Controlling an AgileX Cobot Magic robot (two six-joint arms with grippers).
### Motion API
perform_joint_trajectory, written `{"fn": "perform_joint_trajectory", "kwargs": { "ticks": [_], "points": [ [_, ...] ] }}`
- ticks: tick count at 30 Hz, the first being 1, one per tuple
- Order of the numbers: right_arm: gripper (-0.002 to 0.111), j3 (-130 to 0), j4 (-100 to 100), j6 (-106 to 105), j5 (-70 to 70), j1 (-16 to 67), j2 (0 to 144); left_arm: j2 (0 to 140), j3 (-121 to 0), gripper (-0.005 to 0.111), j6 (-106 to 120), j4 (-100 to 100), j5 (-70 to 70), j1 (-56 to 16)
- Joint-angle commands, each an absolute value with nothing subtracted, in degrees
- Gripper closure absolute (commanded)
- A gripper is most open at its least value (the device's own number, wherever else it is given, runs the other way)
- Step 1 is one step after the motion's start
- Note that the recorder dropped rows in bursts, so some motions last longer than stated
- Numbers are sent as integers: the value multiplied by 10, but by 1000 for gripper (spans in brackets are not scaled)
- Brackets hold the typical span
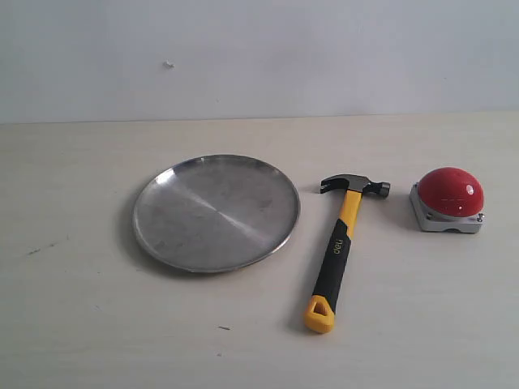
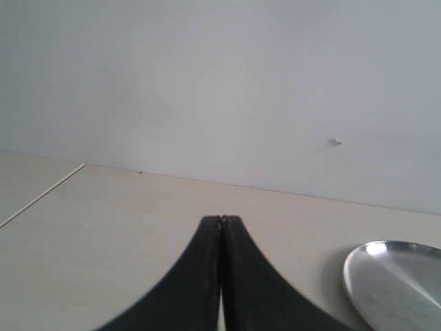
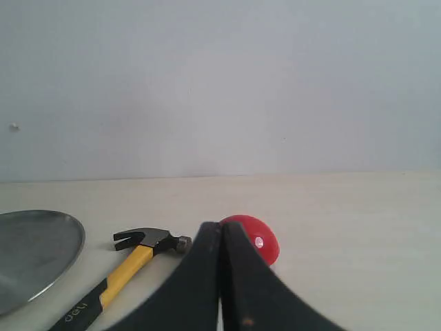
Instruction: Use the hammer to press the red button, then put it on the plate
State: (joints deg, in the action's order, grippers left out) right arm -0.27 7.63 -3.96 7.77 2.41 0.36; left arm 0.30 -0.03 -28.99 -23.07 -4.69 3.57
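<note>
The hammer (image 1: 339,247) lies flat on the table, dark head toward the wall, yellow-and-black handle toward the front edge. To its left rests the round silver plate (image 1: 216,212); to its right sits the red button (image 1: 450,193) on a grey square base. Neither gripper shows in the exterior view. My left gripper (image 2: 221,219) is shut with nothing in it, the plate's rim (image 2: 353,265) off to one side. My right gripper (image 3: 220,225) is shut and empty too; beyond it I see the hammer (image 3: 134,264), the red button (image 3: 260,243) partly hidden by my fingers, and the plate (image 3: 38,252).
A pale wooden tabletop (image 1: 97,324) runs back to a plain light wall (image 1: 259,57) with a small mark (image 1: 168,64). A table edge or seam (image 2: 41,196) shows in the left wrist view.
</note>
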Motion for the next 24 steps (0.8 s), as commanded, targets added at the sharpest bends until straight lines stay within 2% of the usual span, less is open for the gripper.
{"fn": "perform_joint_trajectory", "kwargs": {
  "ticks": [1,4,10,14,19,21,24],
  "points": [
    [108,0,80,-32,-20,22,0,0,0,107,-289,-231,-46,37],
    [108,0,80,-27,-70,22,0,0,0,107,-289,-231,-46,37],
    [108,0,82,-24,-74,22,0,0,0,107,-289,-231,-46,37],
    [108,0,201,159,-91,22,0,0,0,107,-289,-231,-46,37],
    [108,0,284,198,-127,22,0,0,0,107,-289,-231,-46,37],
    [108,0,273,226,-177,22,0,0,0,107,-289,-231,-46,37],
    [108,-86,128,228,-128,22,64,0,0,107,-289,-231,-46,37]
  ]
}}
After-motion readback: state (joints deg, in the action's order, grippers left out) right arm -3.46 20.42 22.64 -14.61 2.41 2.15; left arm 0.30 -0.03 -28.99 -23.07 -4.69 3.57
